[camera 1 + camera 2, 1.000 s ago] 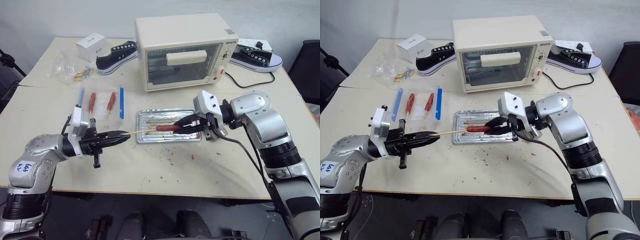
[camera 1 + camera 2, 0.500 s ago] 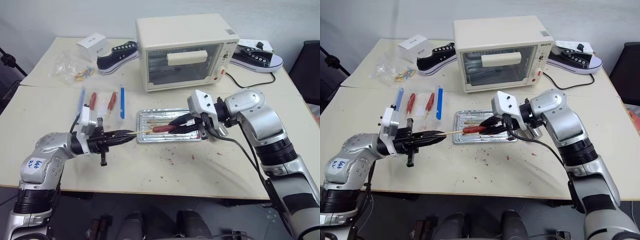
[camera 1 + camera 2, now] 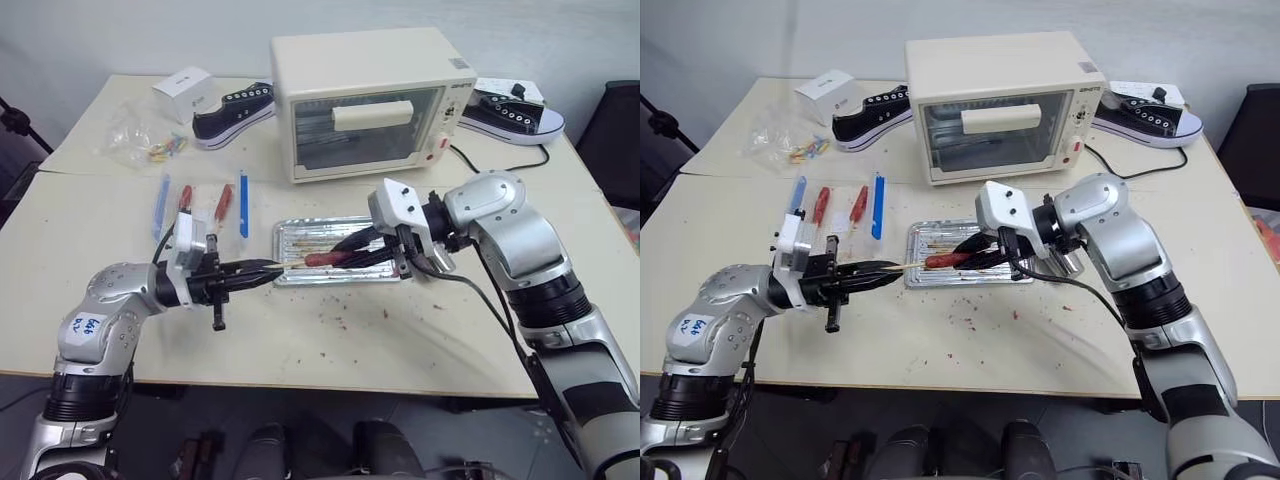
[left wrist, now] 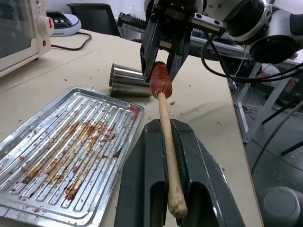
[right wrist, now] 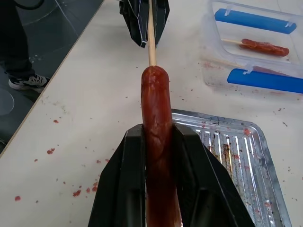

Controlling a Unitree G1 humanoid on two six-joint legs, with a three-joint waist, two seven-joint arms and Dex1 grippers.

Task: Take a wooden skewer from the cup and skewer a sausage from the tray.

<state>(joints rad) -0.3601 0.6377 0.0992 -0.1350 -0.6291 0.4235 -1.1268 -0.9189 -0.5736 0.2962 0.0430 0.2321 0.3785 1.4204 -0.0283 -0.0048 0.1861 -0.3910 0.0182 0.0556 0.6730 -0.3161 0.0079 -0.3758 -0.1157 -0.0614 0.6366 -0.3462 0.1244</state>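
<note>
Left eye view shows the left gripper (image 3: pixel 262 271) pressed together on the wooden skewer (image 3: pixel 287 265), which lies almost level and points to the robot's right, toward the sausage (image 3: pixel 328 258). The sausage has its long axis in the same line, and the right gripper (image 3: pixel 350 254) pinches it above the tray (image 3: pixel 284 240). If the tip is already inside the sausage is hard to make out from here.

Right eye view gives the same scene; a clear plastic box (image 3: pixel 832 208) with blue strips lies near, behind the left arm, and a toaster oven (image 3: pixel 1002 104) stands farther back.

Left wrist view looks along the skewer: its blunt end sits between the two closed fingers, and the far end meets the round end of the sausage. The tip itself is hidden there. The cup (image 4: pixel 128 81) lies on its side just beside the tray corner, partly hidden behind the sausage.

Right wrist view shows the sausage running straight away between the black fingers (image 5: pixel 131 170), its near end cut off by the picture edge. The skewer continues its line and touches the far end.
</note>
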